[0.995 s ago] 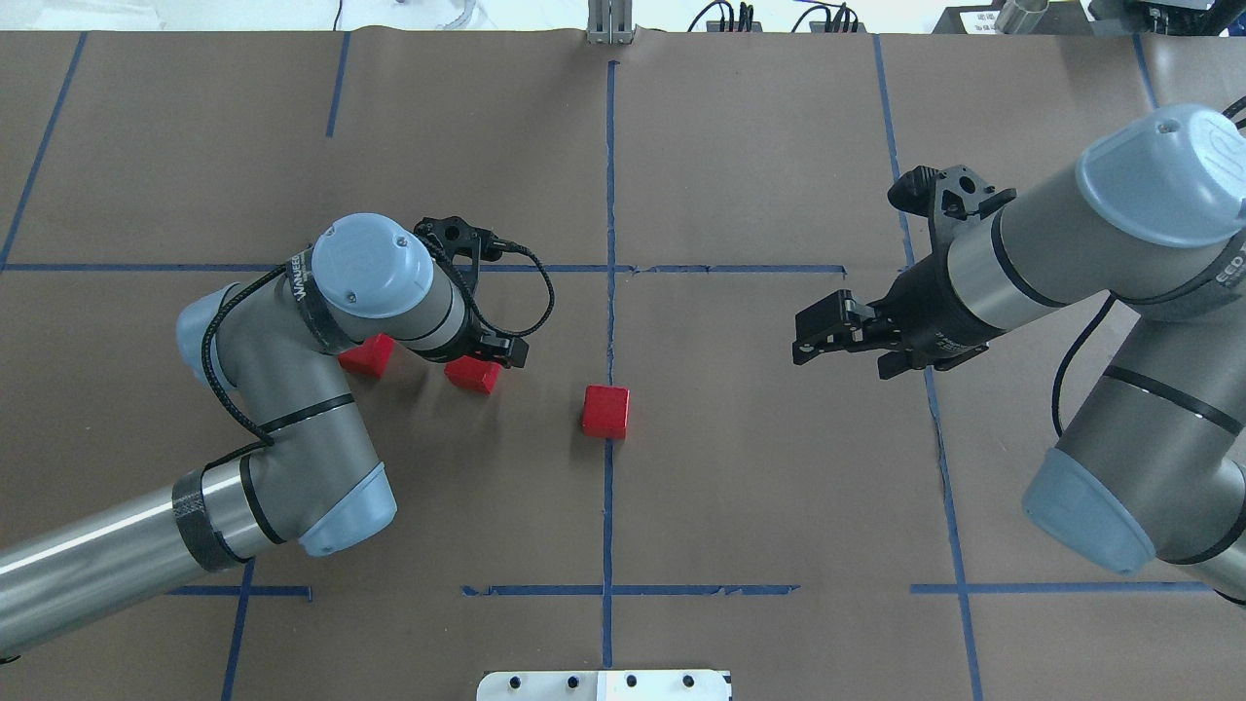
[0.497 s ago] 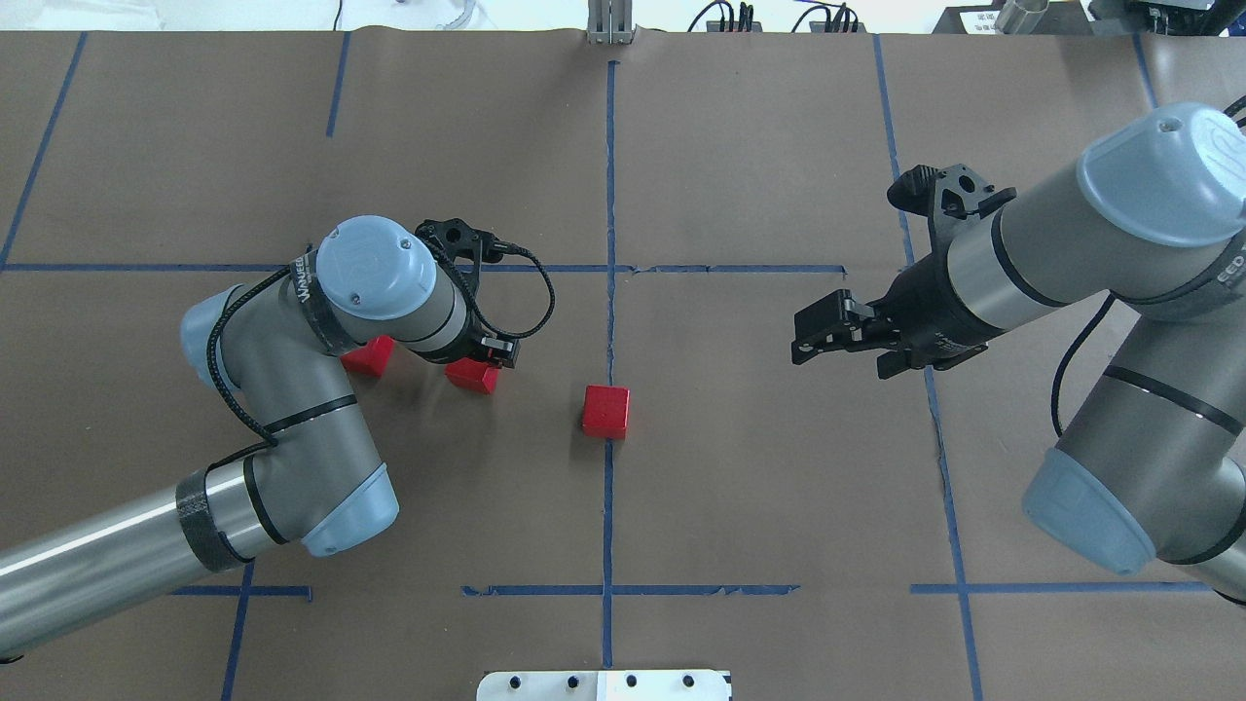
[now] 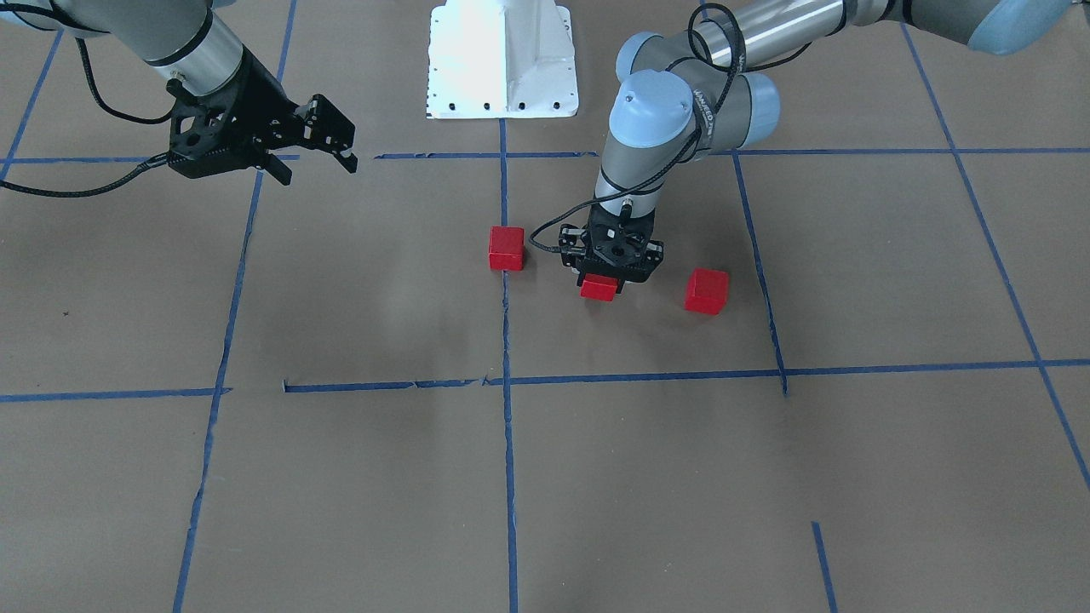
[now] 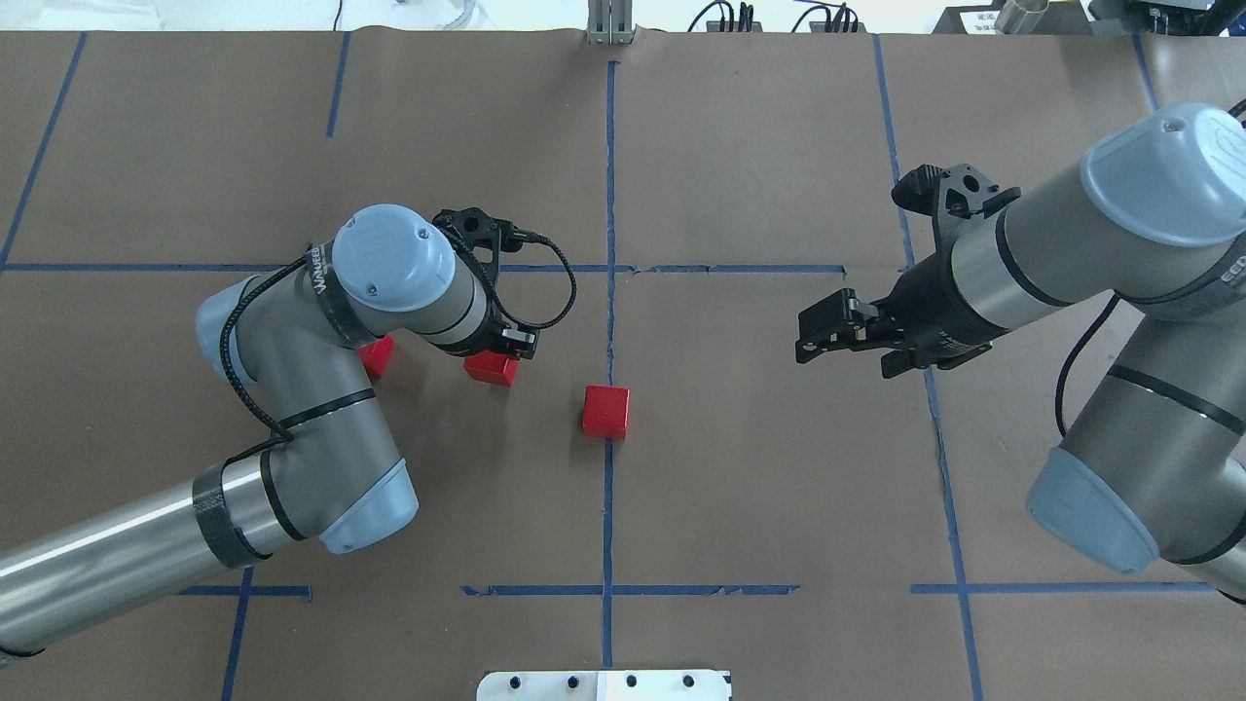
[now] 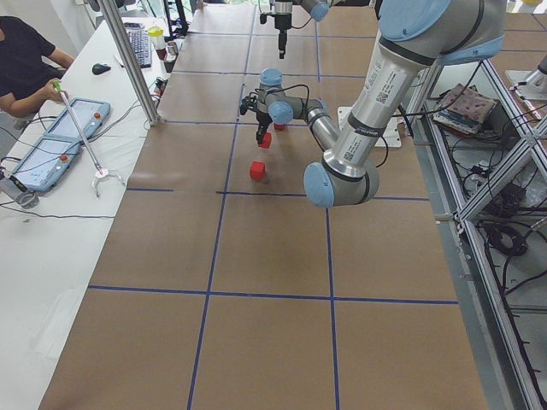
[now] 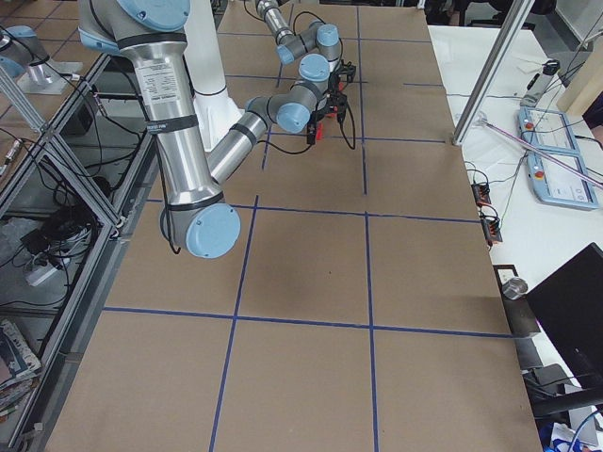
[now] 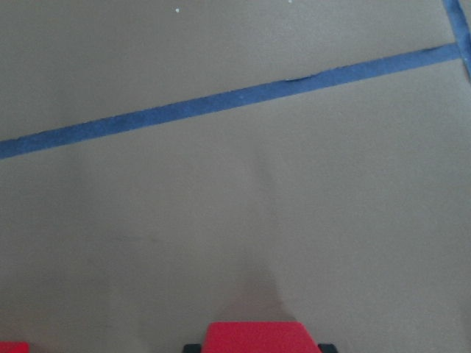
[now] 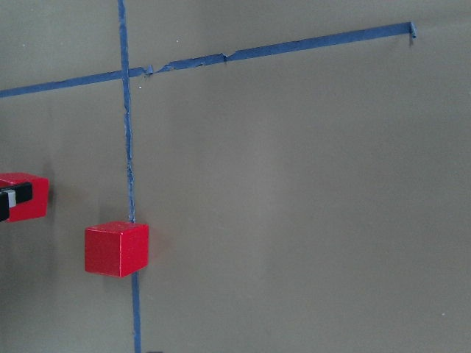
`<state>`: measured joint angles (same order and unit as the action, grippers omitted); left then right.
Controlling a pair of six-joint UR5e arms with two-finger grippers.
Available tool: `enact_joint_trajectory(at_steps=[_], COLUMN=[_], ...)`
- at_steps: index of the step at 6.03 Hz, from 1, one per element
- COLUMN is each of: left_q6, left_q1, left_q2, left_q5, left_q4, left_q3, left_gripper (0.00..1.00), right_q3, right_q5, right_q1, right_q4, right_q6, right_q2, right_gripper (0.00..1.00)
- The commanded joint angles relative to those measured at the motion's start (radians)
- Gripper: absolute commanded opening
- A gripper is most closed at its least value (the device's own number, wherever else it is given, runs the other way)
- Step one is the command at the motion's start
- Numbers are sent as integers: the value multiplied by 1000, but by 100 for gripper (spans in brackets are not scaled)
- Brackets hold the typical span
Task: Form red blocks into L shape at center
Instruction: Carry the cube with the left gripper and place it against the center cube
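Three red blocks show. One red block (image 4: 606, 410) (image 3: 507, 248) (image 8: 116, 248) sits on the vertical blue tape line (image 4: 609, 195) in the center. My left gripper (image 4: 498, 358) (image 3: 607, 279) points down and is shut on a second red block (image 4: 492, 369) (image 3: 599, 289) (image 7: 257, 337), left of the line and low over the paper. The third red block (image 4: 376, 354) (image 3: 707, 290) lies further left, partly hidden under my left arm. My right gripper (image 4: 839, 352) (image 3: 315, 166) is open and empty, above the paper to the right of the center.
A white metal plate (image 3: 502, 60) (image 4: 604, 684) stands at the near table edge. Blue tape lines (image 4: 740, 269) frame the grid cells. A metal post (image 4: 608, 24) stands at the far edge. An operator (image 5: 26, 60) sits past the far edge, toward the table's right end.
My left gripper and arm have moved to the right, toward the center line, carrying the red block along. The right arm has barely shifted. The other two blocks have not moved.
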<state>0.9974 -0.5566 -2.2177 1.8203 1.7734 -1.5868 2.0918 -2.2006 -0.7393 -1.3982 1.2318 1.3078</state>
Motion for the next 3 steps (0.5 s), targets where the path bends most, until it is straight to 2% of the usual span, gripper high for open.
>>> enact_joint_trajectory(at_steps=[1, 3], left_q6=[59, 91], left_q1=[3, 10], left_q2=[-141, -213], left_q5=[-33, -33], left_q4=[0, 0], left_q3=[124, 198], left_gripper=[0, 0], right_q3=[7, 19], right_q5=[-2, -2], right_q1=[-2, -3], right_q4=[1, -1], right_q6=[0, 0], right_q2=[8, 8], right_gripper=[100, 100])
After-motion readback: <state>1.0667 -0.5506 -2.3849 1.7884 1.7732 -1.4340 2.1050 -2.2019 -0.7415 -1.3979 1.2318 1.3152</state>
